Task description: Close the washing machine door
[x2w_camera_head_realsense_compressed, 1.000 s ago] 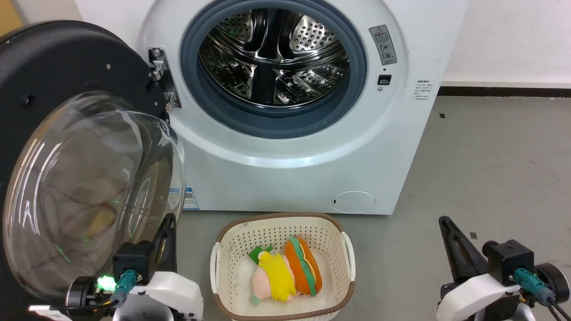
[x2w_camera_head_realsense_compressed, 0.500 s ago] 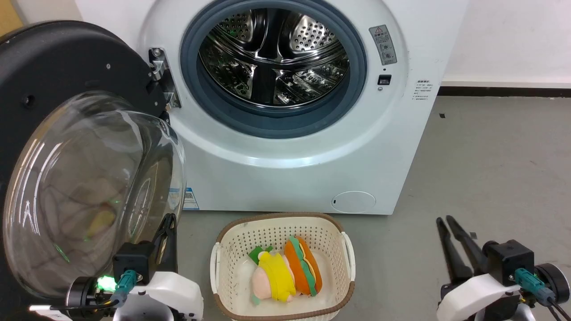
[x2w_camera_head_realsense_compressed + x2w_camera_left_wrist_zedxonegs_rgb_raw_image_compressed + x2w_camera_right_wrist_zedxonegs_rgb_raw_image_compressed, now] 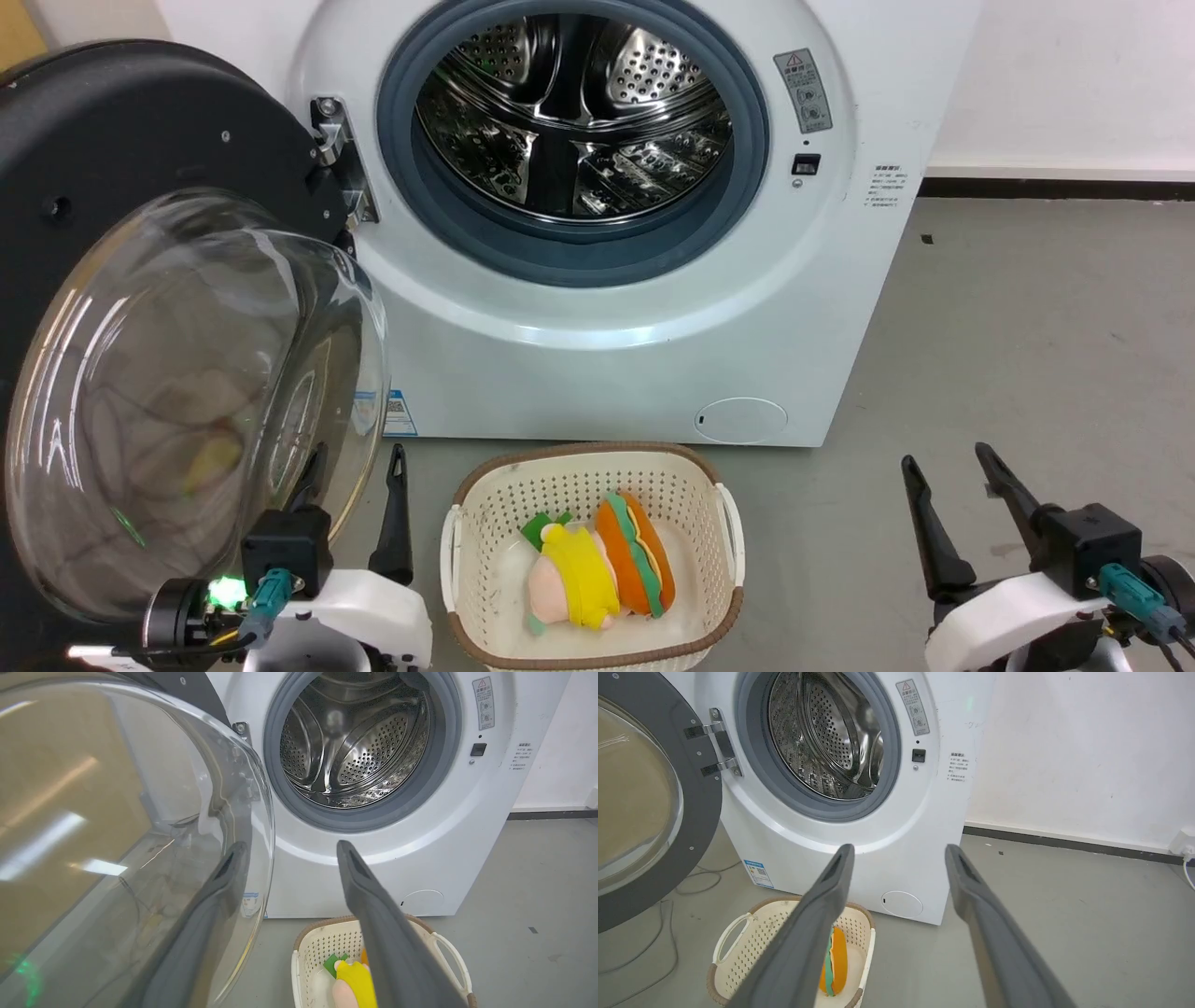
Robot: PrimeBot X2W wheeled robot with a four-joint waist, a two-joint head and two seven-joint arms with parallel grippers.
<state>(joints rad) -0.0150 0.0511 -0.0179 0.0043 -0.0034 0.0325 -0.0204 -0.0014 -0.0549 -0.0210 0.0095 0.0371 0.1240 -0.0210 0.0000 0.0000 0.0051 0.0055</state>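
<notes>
You have one washing machine [image 3: 597, 373], its drum mouth facing you, and one washing machine door [image 3: 140, 140] swung wide open on the left-side hinge, its glass dome bulging toward you. One cream basket [image 3: 588, 455] holding two plush toys [image 3: 579, 574] sits on the floor just before the machine. Two grippers: left gripper [image 3: 358, 455] with fingers spread, one seen through the dome's edge; right gripper [image 3: 943, 455] with fingers apart, over the floor.

the left gripper [image 3: 292, 847] holds its two fingers wide apart. the washing machine door [image 3: 140, 788] stands open at the left, and its clear dome overlaps one finger [image 3: 219, 886]. the washing machine [image 3: 420, 849] shows its steel drum [image 3: 355, 742]. a cream basket [image 3: 446, 956] with a yellow toy [image 3: 357, 977] is on the floor [image 3: 537, 905] below.
</notes>
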